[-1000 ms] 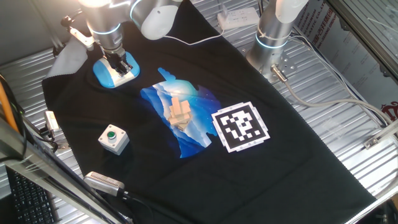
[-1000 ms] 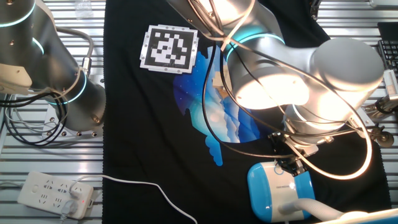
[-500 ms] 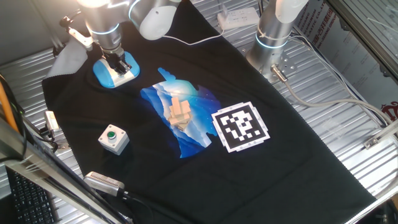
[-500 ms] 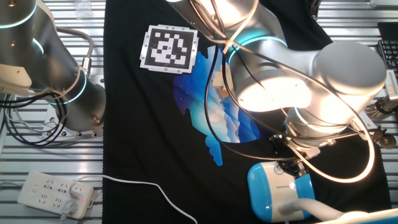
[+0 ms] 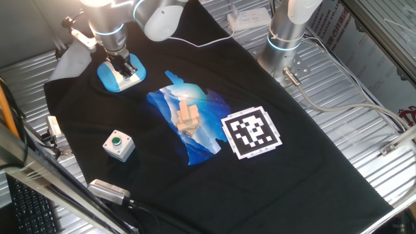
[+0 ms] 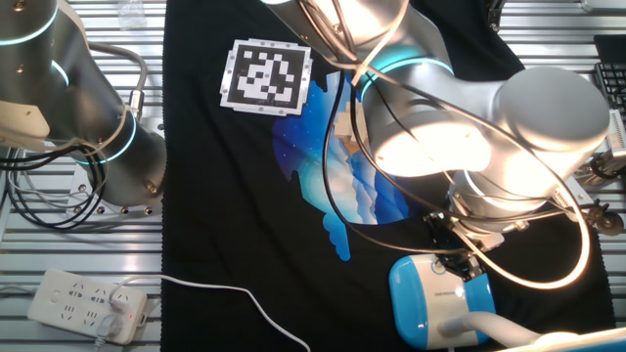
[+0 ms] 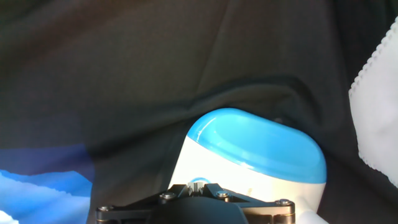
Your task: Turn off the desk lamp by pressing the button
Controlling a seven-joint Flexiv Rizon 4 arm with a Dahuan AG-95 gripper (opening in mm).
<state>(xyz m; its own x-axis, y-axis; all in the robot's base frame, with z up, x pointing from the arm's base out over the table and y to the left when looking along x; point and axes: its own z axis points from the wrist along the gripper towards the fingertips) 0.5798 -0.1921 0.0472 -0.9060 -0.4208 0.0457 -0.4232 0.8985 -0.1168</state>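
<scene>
**Robot hand over the desk lamp's base**

The desk lamp (image 5: 120,75) sits at the far corner of the black cloth (image 5: 312,162). The gripper (image 5: 122,65) is directly above its white top face. The fingers are closed. A grey button box (image 5: 118,144) lies well apart.

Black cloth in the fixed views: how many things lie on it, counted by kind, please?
Desk lamp: 1
Grey box with green push-button: 1
Wooden blocks, one small stack: 1
Black-and-white marker card: 1
Total: 4
</scene>
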